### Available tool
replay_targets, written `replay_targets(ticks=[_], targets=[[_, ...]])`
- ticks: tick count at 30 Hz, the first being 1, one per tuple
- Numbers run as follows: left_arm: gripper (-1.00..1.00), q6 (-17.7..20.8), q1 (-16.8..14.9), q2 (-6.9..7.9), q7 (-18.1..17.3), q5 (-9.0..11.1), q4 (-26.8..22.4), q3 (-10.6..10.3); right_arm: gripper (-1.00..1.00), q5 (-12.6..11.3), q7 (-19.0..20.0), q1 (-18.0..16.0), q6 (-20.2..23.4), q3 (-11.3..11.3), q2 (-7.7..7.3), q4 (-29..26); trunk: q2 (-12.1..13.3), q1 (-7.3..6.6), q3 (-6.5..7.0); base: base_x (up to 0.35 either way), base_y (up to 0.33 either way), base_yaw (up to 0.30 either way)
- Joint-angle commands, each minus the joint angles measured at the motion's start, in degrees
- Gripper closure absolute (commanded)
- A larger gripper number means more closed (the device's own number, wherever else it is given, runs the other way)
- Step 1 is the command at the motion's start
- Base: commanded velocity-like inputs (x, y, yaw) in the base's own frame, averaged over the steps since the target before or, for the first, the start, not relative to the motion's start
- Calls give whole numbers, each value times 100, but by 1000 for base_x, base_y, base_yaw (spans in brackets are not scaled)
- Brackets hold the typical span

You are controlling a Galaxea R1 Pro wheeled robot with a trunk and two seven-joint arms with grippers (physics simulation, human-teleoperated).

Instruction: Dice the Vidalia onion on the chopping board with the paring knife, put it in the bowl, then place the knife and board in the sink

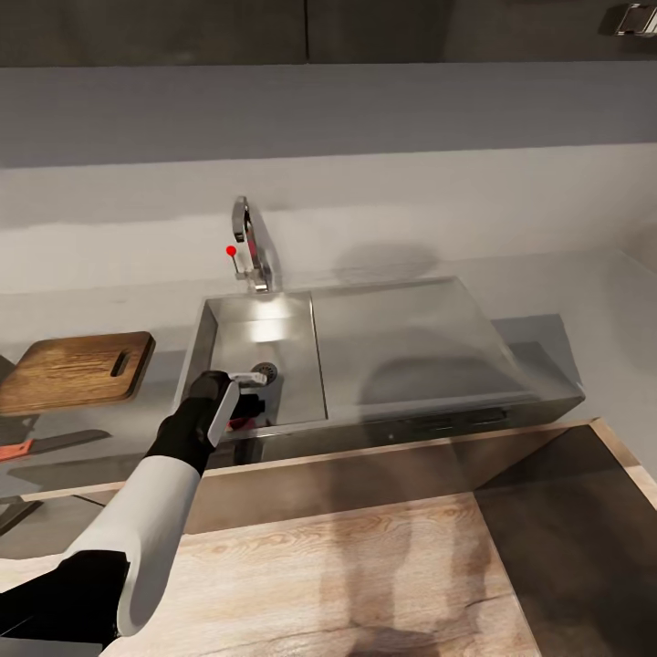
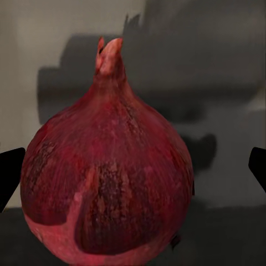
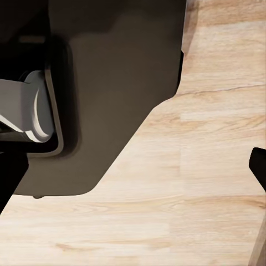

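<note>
Left gripper (image 1: 245,401) lowered into sink (image 1: 301,310), open around dark red Vidalia onion (image 2: 108,177).
No legible writing; right gripper (image 3: 133,183) spread wide.

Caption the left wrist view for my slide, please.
Whole dark-red onion looms between the open left gripper fingertips, over the grey sink.

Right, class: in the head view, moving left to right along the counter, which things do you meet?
Paring knife → chopping board → left claw reaching into the sink → flat drainboard.
</note>
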Motion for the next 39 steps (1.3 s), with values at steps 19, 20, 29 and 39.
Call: replay_targets(ticks=[19,20,29,39], targets=[[100,9,6,-3,52,40,21,6,-100,-35,15,-3,-21,42,-11,5,-9,3,-8,0,0,0],[100,10,6,-3,52,39,21,5,-100,-35,15,-3,-21,42,-11,5,-9,3,-8,0,0,0],[100,22,6,-8,54,44,-212,8,-100,-35,15,-3,-21,42,-11,5,-9,3,-8,0,0,0],[100,119,6,-6,61,55,-1675,8,-100,-35,15,-3,-21,42,-11,5,-9,3,-8,0,0,0]])
